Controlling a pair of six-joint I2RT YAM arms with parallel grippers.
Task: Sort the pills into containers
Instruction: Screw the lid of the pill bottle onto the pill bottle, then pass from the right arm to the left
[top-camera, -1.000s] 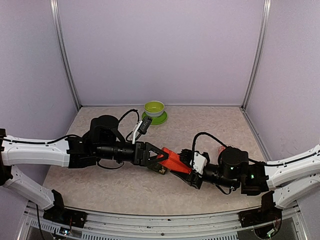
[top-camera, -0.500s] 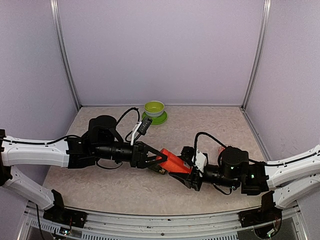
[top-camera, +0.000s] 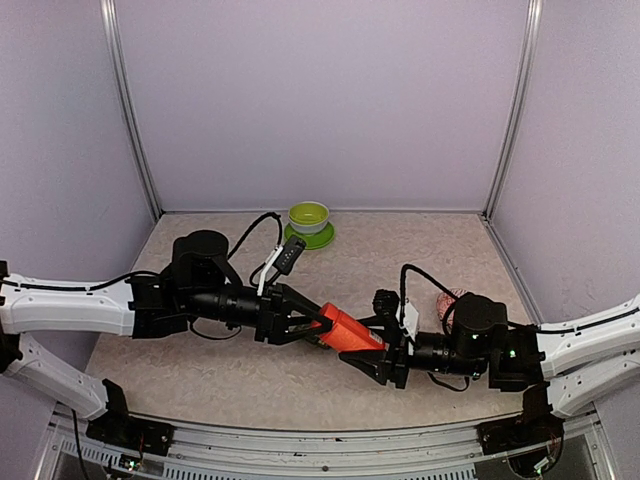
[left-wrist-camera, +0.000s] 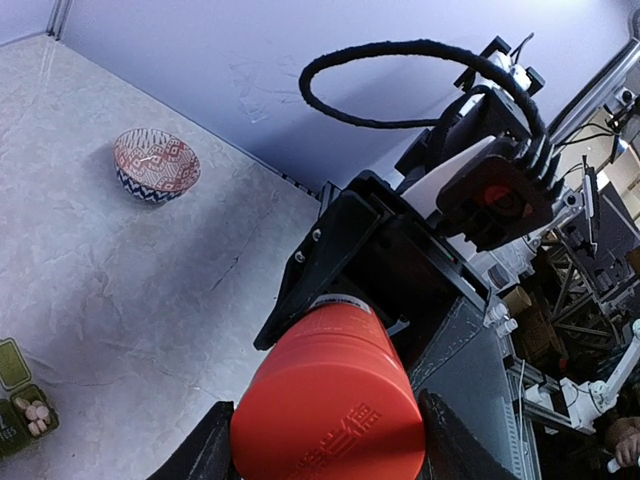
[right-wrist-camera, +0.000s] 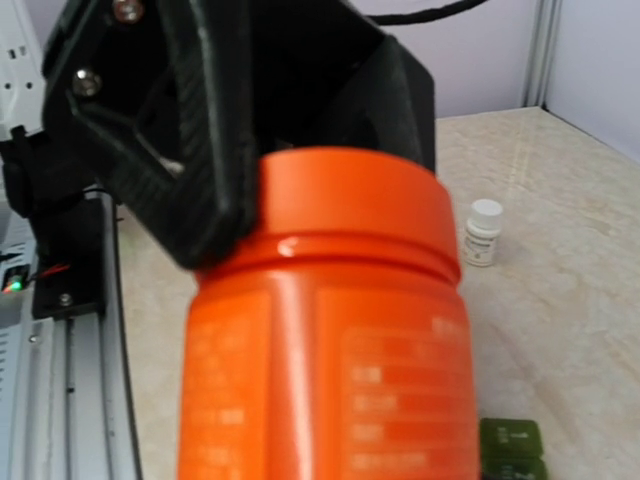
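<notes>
Two end effectors share one red bottle (top-camera: 350, 328) at frame centre. The left end effector (top-camera: 312, 320) is clamped on its cap end and the right end effector (top-camera: 382, 352) on its body. The bottle looks like rigid, smooth, light plastic, so a firm hold is advisable. The green containers (left-wrist-camera: 22, 405) lie on the table (left-wrist-camera: 150, 290) at lower left of the left wrist view, holding pale pills (left-wrist-camera: 36, 412). They are probably light and prone to sliding.

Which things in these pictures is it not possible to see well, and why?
- Containers: in the left wrist view, cut off by the left edge; in the top view, mostly hidden under the red bottle.
- Print on the red bottle: in the right wrist view, too close and blurred to read.
- Small white bottle: in the right wrist view, its label is too small to read.
</notes>
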